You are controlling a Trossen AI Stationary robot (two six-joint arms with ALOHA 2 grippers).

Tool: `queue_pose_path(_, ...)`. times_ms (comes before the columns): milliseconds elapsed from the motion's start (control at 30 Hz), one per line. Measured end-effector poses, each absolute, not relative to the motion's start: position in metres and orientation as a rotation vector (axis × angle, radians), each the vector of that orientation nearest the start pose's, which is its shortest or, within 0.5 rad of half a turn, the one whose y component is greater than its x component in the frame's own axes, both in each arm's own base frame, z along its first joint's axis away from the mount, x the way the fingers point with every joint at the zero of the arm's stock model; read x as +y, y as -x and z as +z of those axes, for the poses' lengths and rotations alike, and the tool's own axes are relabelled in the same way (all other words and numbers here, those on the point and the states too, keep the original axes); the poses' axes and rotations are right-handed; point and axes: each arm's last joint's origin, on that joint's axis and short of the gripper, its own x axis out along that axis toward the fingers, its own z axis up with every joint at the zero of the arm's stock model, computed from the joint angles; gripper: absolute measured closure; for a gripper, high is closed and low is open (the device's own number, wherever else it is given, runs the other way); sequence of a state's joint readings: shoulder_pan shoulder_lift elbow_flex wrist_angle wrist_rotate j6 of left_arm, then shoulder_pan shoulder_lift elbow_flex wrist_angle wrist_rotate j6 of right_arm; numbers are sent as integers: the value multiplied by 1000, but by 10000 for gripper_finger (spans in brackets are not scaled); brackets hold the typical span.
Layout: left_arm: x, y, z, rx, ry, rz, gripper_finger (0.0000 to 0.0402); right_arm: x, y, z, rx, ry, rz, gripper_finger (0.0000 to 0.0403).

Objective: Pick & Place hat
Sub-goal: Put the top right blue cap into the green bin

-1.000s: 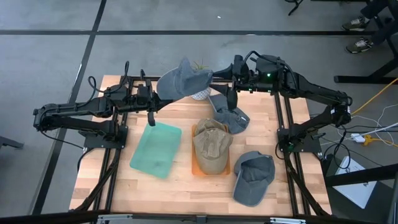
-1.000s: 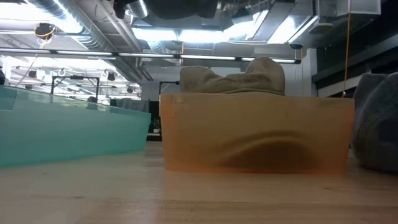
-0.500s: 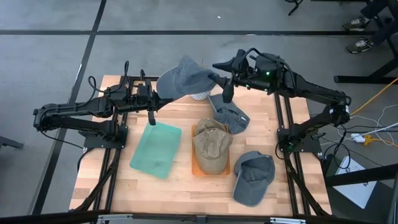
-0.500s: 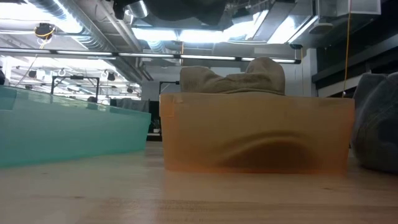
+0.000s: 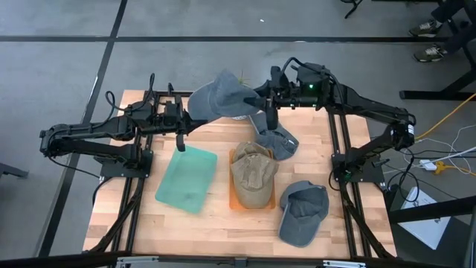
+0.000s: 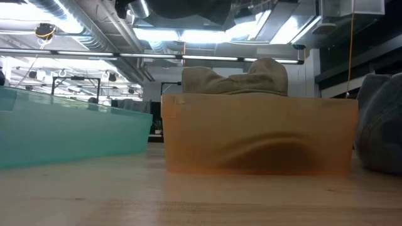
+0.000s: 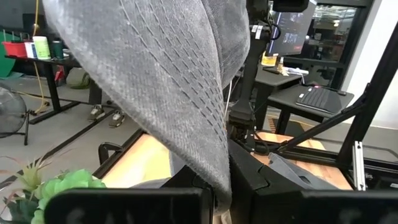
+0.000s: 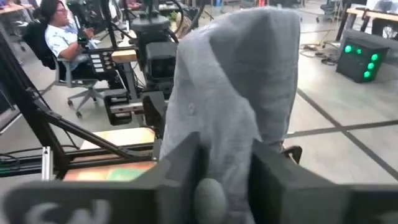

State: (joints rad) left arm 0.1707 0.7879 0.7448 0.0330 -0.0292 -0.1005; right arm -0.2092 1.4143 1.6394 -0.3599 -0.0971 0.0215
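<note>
A grey hat (image 5: 217, 97) hangs in the air over the table's far edge, between my two grippers. My left gripper (image 5: 190, 113) is shut on its left side, and the stitched cloth fills the left wrist view (image 7: 161, 74). My right gripper (image 5: 260, 100) is shut on its right side, where grey cloth (image 8: 230, 81) stands between the two fingers. A tan hat (image 5: 253, 173) lies in an orange bin (image 5: 233, 201), its crown above the rim (image 6: 235, 78). My left gripper pinches the hat's stitched brim (image 7: 214, 174) between its two fingers, coming level from the table's left. The hat is clear of the table. My right gripper pinches a fold of the hat's grey cloth (image 8: 224, 155) between its two fingers (image 8: 180, 168), coming about level from the table's right.
A teal bin (image 5: 186, 179) stands left of the orange bin. One more grey hat (image 5: 274, 138) lies behind the orange bin and another (image 5: 303, 212) at the near right. A white pot with a green plant (image 5: 239, 114) stands under the held hat.
My right gripper has moved a little toward the table's left, onto the held hat, and its wide-open fingers have shut on the hat's right side. The hat stays aloft in my left gripper.
</note>
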Motion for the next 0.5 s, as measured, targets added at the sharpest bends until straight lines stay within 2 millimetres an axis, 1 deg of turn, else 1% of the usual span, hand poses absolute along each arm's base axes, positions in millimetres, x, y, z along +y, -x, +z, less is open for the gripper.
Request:
queue_pose_path(133, 31, -175, 339, 4, 102, 186, 386, -57, -291, 468, 117, -39, -64, 371)
queue_pose_path(167, 30, -175, 338, 7, 102, 167, 386, -57, -291, 468, 112, -39, -47, 385)
queue_pose_path(233, 29, -176, 338, 12, 121, 112, 386, -56, -290, 470, 98, -34, -19, 388)
queue_pose_path(333, 26, -177, 338, 19, 170, 27, 386, -55, -289, 474, 65, -30, 22, 376)
queue_pose_path(400, 26, -177, 338, 22, 207, 14, 386, -54, -289, 475, 49, -31, 53, 376)
queue_pose_path(500, 26, -177, 336, 38, 230, 26, 386, -52, -289, 476, 41, -32, 103, 389)
